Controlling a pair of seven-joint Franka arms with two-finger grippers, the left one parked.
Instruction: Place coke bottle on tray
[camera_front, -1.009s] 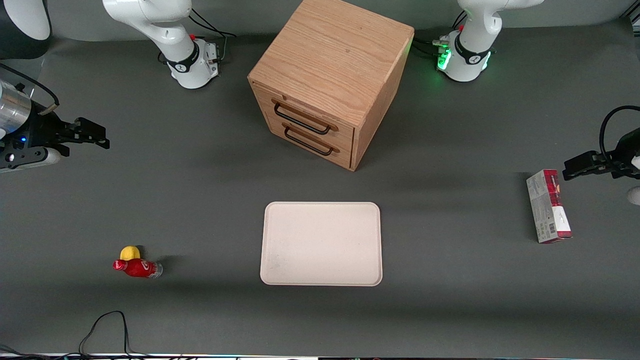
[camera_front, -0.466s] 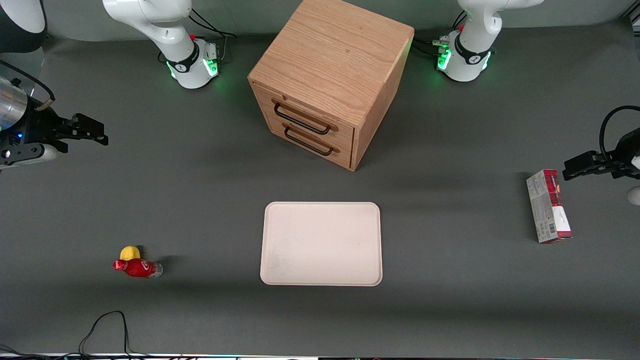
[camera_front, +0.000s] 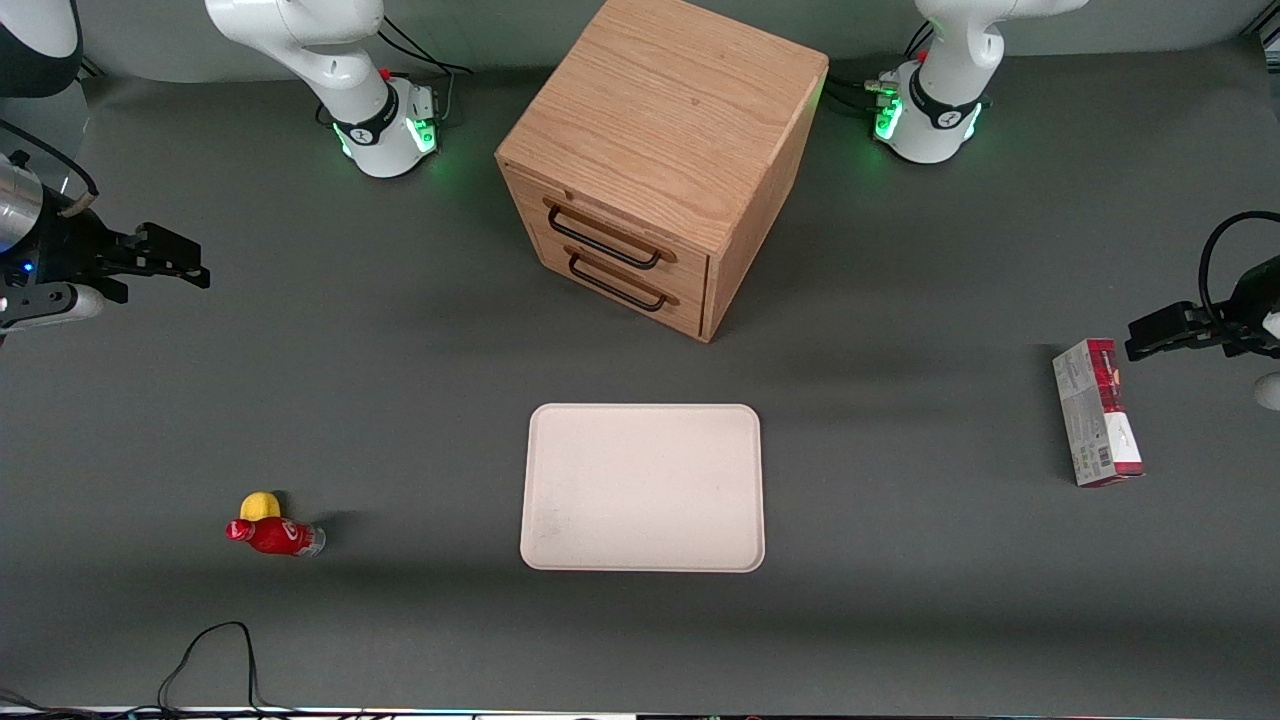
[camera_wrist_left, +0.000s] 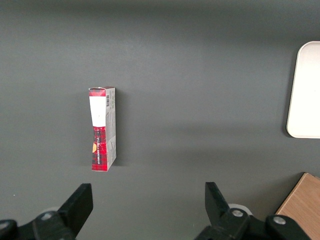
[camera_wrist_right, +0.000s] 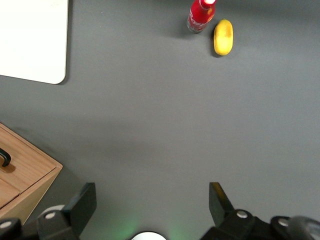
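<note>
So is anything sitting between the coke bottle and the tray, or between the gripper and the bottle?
Nothing visible. Bare grey table separates the small red-capped coke bottle from the flat beige tray. The yellow lemon-shaped object lies beside the bottle. The open gripper hangs well away over open table.

1. The black two-finger pincer (camera_front: 185, 265) hangs with fingers spread above bare grey table (camera_front: 380, 400), well apart from the small red-capped coke bottle (camera_front: 275, 536).
2. A yellow lemon-shaped object (camera_front: 260, 504) lies just beyond the bottle.
3. Open table separates bottle and flat cream tray (camera_front: 642, 487).
</note>
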